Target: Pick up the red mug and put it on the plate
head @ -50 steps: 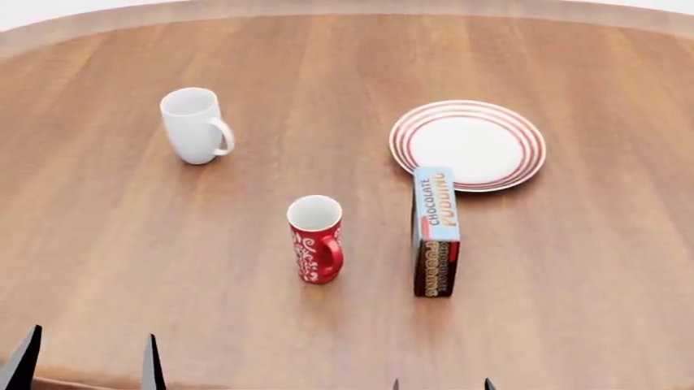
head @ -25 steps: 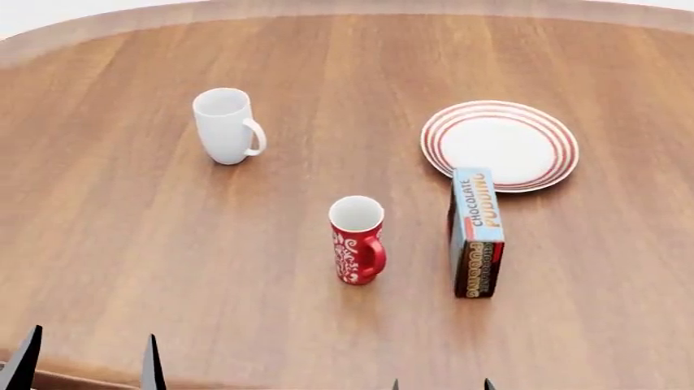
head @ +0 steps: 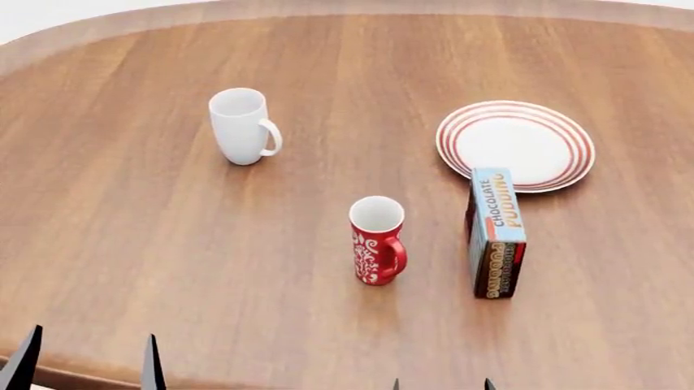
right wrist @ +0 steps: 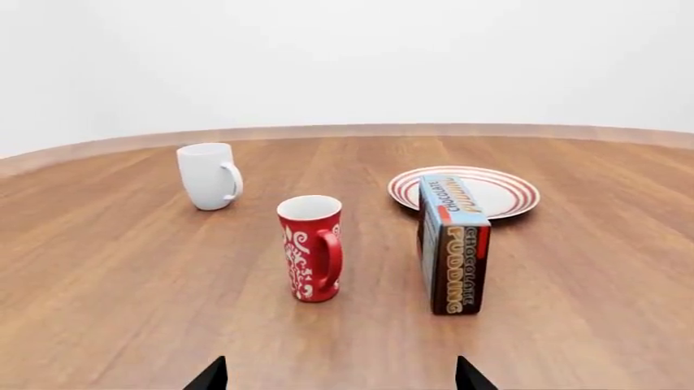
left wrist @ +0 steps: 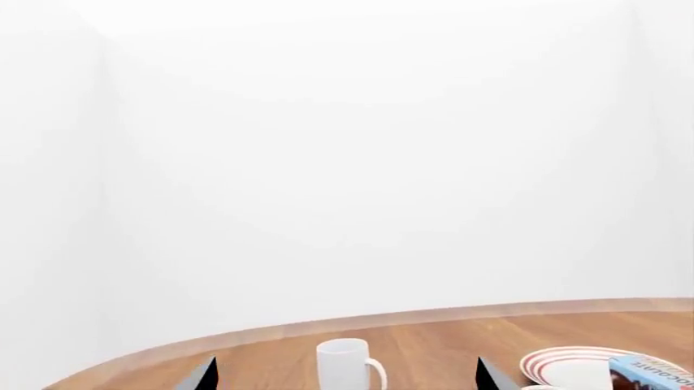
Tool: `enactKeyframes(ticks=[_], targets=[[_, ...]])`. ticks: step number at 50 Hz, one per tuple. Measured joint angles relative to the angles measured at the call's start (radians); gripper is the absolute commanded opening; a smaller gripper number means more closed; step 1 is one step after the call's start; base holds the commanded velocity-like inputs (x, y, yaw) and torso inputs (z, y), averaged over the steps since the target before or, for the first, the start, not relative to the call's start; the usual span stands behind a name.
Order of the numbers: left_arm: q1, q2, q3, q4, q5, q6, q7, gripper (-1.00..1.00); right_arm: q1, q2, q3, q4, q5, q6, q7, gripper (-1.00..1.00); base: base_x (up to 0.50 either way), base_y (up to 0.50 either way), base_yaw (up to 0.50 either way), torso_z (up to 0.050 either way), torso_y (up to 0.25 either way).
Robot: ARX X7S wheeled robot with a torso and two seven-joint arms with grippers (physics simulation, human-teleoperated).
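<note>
The red mug point(head: 379, 240) stands upright near the middle of the surface point(head: 130, 244), with its handle turned to the right and toward the robot. In the head view, everything has slid to the right over the last second while the claw tips stayed in the same spots, so I think the robot's body or head is turning to line up, and no reach has started yet. The plate point(head: 516, 145) lies farther back and to the right, and a chocolate pudding box point(head: 496, 231) stands between, its far end overlapping the plate's near rim. The white mug point(head: 242, 125) is far and left. The right claw point(right wrist: 338, 375) is nearer than the red mug, well apart from it, its 2 tips spread wide and holding nothing. The left claw point(head: 87, 359) is also wide and empty, near and left.
</note>
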State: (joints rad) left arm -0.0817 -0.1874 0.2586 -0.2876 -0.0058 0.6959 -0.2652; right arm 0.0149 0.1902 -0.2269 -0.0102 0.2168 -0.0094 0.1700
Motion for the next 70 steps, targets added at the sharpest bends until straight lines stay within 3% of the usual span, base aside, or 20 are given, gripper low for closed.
enactKeyframes(ticks=[70], targets=[[-0.007,-0.022,0.035,0.0,-0.006,0.0,-0.033,1.0,0.009,0.025,-0.031,0.007,0.034,-0.003,0.022,1.0,0.12,0.0,0.0,0.0,0.0]])
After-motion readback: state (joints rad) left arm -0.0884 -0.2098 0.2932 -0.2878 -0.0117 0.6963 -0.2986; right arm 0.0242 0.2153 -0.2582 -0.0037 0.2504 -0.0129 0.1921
